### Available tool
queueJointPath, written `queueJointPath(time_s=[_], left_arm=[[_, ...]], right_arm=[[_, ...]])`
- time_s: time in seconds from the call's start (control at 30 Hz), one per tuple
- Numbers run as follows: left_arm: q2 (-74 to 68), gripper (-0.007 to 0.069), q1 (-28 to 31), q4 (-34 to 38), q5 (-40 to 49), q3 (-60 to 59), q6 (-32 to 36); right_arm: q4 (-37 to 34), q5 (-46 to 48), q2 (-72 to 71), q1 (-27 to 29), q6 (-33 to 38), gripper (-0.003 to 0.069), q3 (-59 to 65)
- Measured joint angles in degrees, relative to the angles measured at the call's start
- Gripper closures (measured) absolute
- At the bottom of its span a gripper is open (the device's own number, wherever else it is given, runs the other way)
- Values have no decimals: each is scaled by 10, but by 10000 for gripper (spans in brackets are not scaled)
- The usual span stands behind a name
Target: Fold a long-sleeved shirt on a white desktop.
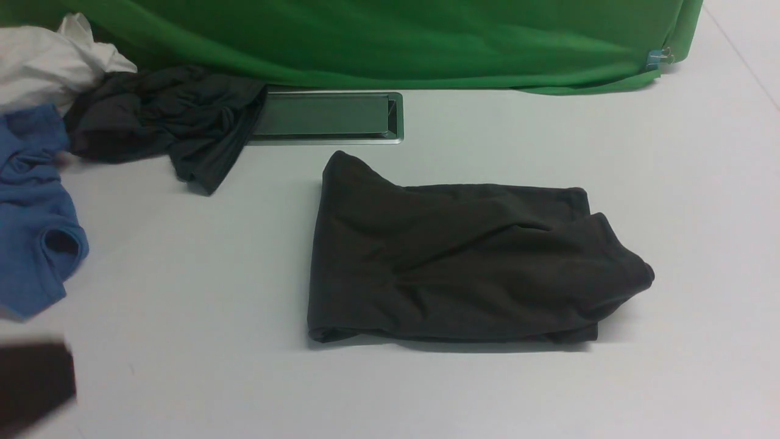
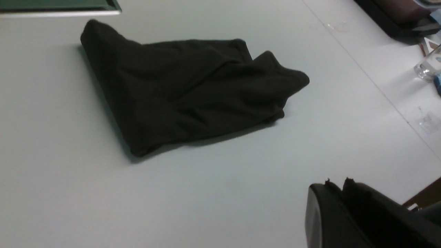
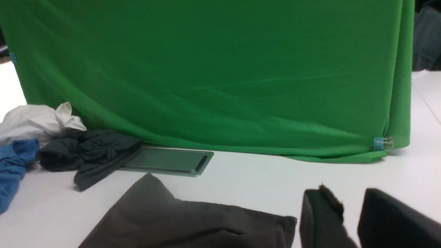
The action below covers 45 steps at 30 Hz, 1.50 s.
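The white desktop (image 1: 183, 274) carries all items described here, listed from the robot's left to its right.

At the far left edge of the front view lies a pile of garments: a white cloth (image 1: 42, 61) at the back, a blue shirt (image 1: 33, 231) in front of it, and a charcoal-grey garment (image 1: 164, 119) just beside both. One end of the grey garment overlaps the left end of the grey metal cable tray (image 1: 329, 116), which is set into the desktop in front of the green backdrop (image 1: 378, 36).

The left gripper (image 2: 336, 187) appears in the left wrist view with its two black fingers pressed almost together, only a thin slit between the tips, and nothing between them. It is well apart from the shirt. A dark blurred shape at the lower left corner of the front view is the left gripper.

The long-sleeved shirt (image 1: 457, 262) lies folded into a compact, roughly rectangular bundle near the centre of the desktop, in front of the tray and apart from it. Its right end rises in a bunched peak.

The right gripper (image 3: 348, 206) shows in the right wrist view with its fingers parted by a clear gap, holding nothing, well above the desktop and apart from the shirt.

At the backdrop's right corner a blue clip (image 1: 655, 59) is attached.
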<state>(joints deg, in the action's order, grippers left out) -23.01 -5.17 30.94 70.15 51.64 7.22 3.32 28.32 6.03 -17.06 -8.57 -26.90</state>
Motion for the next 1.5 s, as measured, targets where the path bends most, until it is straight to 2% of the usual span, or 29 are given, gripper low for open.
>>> queueJointPath(time_s=[0.2, 0.67, 0.73, 0.8, 0.83, 0.93, 0.97, 1.0, 1.07, 1.1, 1.17, 1.23, 1.33, 1.5], left_arm=[[52, 546, 0, 10, -1, -58, -1], [59, 543, 0, -16, -19, -63, 8], [61, 543, 1, -42, -55, -66, 53], [68, 543, 7, -83, -146, -85, 112], [76, 541, 11, -107, -235, -102, 134], [105, 540, 20, -159, -390, -165, 141], [107, 540, 20, -163, -400, -170, 140], [129, 540, 20, -196, -469, -220, 118], [162, 536, 21, -254, -534, -296, 61], [162, 536, 21, -260, -539, -296, 55], [201, 533, 21, -317, -570, -381, -27], [223, 532, 21, -339, -580, -442, -98], [228, 529, 21, -349, -571, -510, -138], [231, 524, 21, -353, -542, -521, -146]], right_arm=[[0, -1, 0, 0, 1, 473, 0], [0, -1, 0, 0, 1, 445, 0], [0, -1, 0, 0, 1, 438, 0], [0, -1, 0, 0, 1, 434, 0], [0, -1, 0, 0, 1, 431, 0], [0, -1, 0, 0, 1, 424, 0], [0, -2, 0, 0, 1, 424, 0], [0, -2, 0, 0, 1, 421, 0], [0, -2, 0, 0, 1, 421, 0], [0, -2, 0, 0, 1, 421, 0], [0, -2, 0, 1, 1, 420, 0], [0, -2, 0, 1, 1, 420, 0], [0, -3, 0, 1, 1, 420, 0], [-1, -3, 0, 1, 1, 420, 0]])
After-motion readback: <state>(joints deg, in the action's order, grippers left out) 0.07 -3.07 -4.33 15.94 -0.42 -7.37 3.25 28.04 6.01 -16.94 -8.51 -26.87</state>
